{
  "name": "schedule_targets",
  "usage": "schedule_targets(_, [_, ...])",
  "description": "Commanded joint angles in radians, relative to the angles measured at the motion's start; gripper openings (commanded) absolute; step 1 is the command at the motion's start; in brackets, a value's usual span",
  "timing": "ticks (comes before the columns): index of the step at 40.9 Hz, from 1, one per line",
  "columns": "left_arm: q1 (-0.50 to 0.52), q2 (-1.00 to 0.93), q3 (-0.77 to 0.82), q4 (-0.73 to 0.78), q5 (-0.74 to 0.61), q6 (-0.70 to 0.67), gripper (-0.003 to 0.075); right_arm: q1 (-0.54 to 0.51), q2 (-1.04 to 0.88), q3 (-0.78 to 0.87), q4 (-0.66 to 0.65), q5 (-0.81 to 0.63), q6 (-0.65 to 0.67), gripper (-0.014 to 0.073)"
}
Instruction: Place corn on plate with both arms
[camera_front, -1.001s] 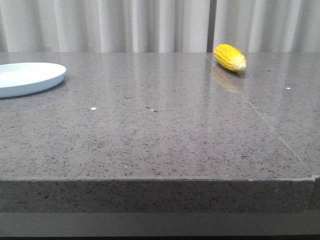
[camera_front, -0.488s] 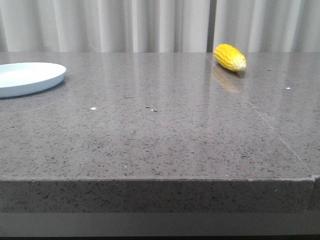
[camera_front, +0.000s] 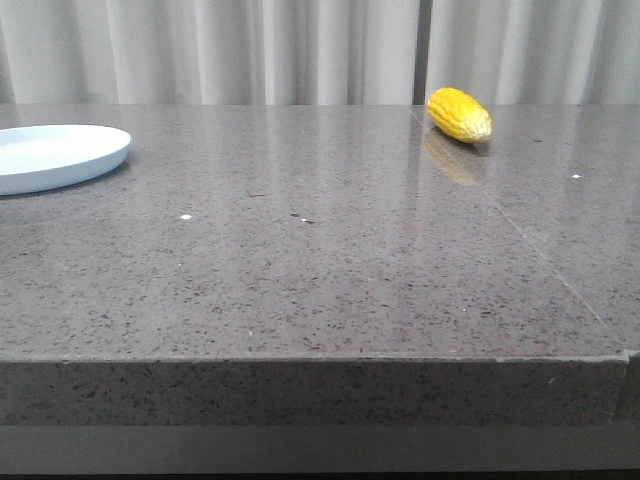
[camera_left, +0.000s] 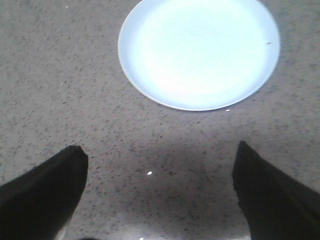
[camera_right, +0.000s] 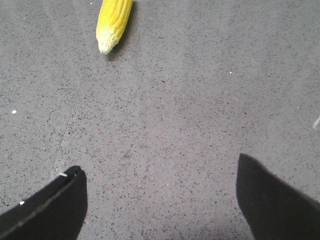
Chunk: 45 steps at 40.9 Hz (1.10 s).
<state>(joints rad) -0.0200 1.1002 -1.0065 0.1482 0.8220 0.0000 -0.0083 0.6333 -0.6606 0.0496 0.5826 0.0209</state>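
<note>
The yellow corn (camera_front: 460, 114) lies on the grey speckled table at the far right, pale tip toward the right. The pale blue-white plate (camera_front: 55, 155) sits empty at the far left edge. Neither arm shows in the front view. In the left wrist view my left gripper (camera_left: 160, 162) is open over bare table, with the plate (camera_left: 199, 52) ahead of its fingers. In the right wrist view my right gripper (camera_right: 159, 172) is open and empty, and the corn (camera_right: 113, 22) lies well ahead of it, off toward one finger's side.
The table's front edge (camera_front: 320, 358) runs across the lower front view, with a chipped corner (camera_front: 627, 354) at the right. Pale curtains (camera_front: 300, 50) hang behind the table. A faint seam (camera_front: 530, 240) runs diagonally through the tabletop on the right.
The front view has shifted very slightly; plate and corn lie where they were. No arm has entered that view.
</note>
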Motion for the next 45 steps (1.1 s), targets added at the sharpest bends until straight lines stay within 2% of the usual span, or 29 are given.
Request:
schedule_targets(1, [0.074, 0.074, -0.112, -0.013, 0.001, 0.011, 0.0578, 0.001, 0.007, -0.030, -0.011, -0.076, -0.008, 0.0631])
schedule_targets(3, [0.104, 0.119, -0.142, -0.056, 0.006, 0.049, 0.0578, 0.001, 0.007, -0.030, -0.011, -0.076, -0.008, 0.0631])
schedule_targets(10, [0.207, 0.271, -0.244, -0.347, 0.009, 0.253, 0.0573, 0.001, 0.007, -0.030, -0.011, -0.076, -0.008, 0.0631])
schedule_targets(15, [0.234, 0.360, -0.298, -0.476, 0.007, 0.319, 0.0552, 0.001, 0.007, -0.030, -0.011, -0.076, -0.008, 0.0631])
schedule_targets(28, [0.234, 0.555, -0.404, -0.488, -0.029, 0.326, 0.0452, 0.001, 0.007, -0.030, -0.011, -0.076, -0.008, 0.0631])
schedule_targets(45, [0.234, 0.638, -0.449, -0.489, -0.080, 0.338, 0.0438, 0.001, 0.007, -0.030, -0.011, -0.076, -0.008, 0.0631])
